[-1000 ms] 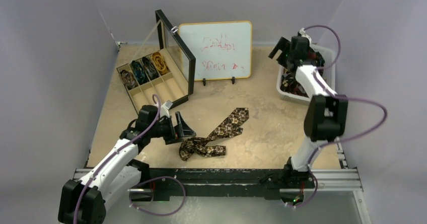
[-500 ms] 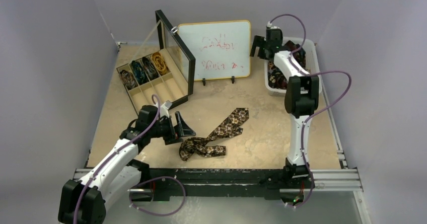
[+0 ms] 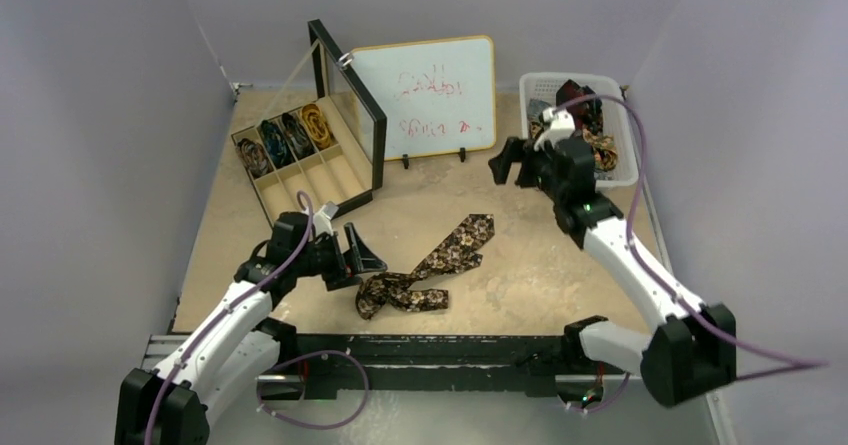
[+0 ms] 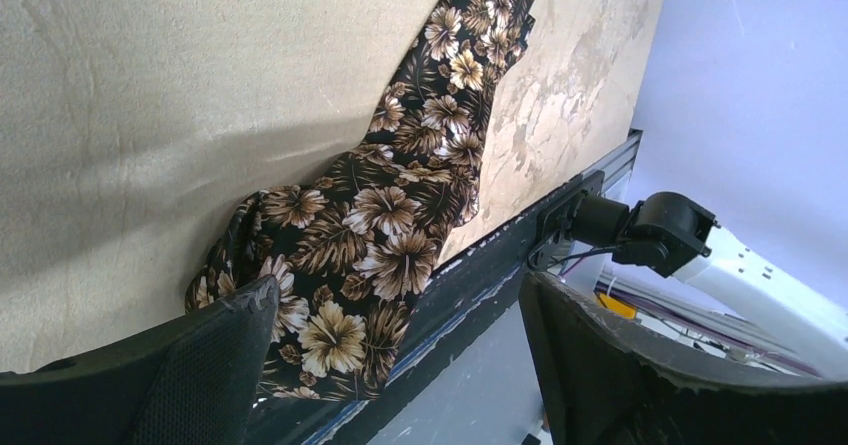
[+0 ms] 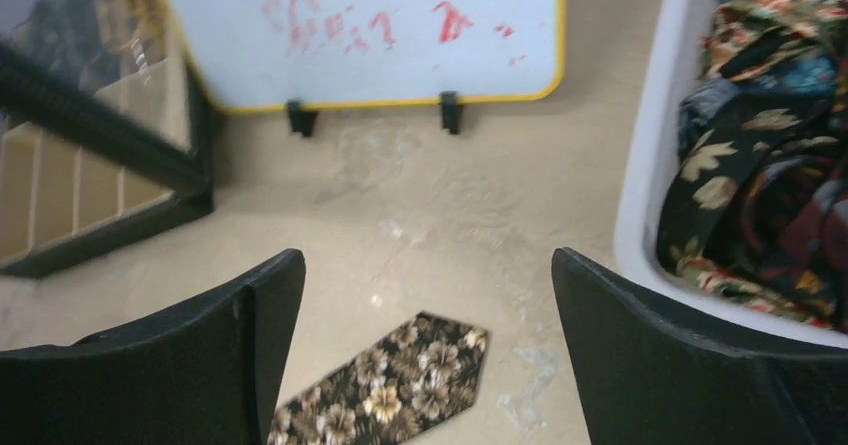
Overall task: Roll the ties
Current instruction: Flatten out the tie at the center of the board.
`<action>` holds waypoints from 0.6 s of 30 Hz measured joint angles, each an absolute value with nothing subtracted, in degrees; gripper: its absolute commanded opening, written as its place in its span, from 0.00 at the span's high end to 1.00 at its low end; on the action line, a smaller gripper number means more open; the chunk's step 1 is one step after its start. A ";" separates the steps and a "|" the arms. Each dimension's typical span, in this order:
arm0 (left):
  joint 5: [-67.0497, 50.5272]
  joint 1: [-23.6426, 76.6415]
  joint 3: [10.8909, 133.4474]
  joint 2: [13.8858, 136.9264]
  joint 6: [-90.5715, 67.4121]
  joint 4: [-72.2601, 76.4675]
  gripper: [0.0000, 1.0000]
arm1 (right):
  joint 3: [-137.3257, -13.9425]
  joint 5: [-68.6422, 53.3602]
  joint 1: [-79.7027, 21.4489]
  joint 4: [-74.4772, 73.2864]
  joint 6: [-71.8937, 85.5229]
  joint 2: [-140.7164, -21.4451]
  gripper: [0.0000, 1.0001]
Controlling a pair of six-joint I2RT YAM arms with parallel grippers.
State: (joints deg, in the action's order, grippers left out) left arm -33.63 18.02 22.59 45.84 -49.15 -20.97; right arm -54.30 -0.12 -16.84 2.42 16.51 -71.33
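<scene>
A loose brown tie with a pale flower print lies crumpled on the table near the front edge, its wide pointed end toward the middle. My left gripper hovers just left of its bunched end, open and empty; the left wrist view has the tie between and beyond the fingers. My right gripper hangs open above the table beside the basket, and its camera catches the tie's pointed end below. Several rolled ties sit in the wooden box. More loose ties fill the basket.
A white basket stands at the back right, its wall close to my right gripper. The compartment box with its raised black-framed lid is at the back left. A whiteboard stands behind the middle.
The right arm swung away from the basket, forward and left, and now hangs over the table in front of it. The left gripper stayed by the tie.
</scene>
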 measured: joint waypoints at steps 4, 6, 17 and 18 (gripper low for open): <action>-33.65 18.02 22.57 45.34 -50.13 -21.08 0.13 | -40.53 -7.18 -19.20 8.88 14.85 -60.12 0.05; -33.67 18.02 22.31 44.93 -50.52 -20.93 0.13 | -35.51 -10.81 -24.45 11.18 12.03 -56.62 0.03; -32.32 18.02 21.63 42.54 -51.92 -23.22 0.13 | -34.28 -14.48 -51.70 7.92 -21.54 -67.24 0.07; -32.16 18.02 21.63 42.37 -51.92 -23.53 0.13 | -33.93 -14.55 -51.77 7.46 -23.86 -67.55 0.10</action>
State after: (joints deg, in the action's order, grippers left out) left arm -32.16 18.02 21.63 42.37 -51.92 -23.53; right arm -33.93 -14.55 -51.77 7.46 -23.86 -67.55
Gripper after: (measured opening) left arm 0.876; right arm 0.953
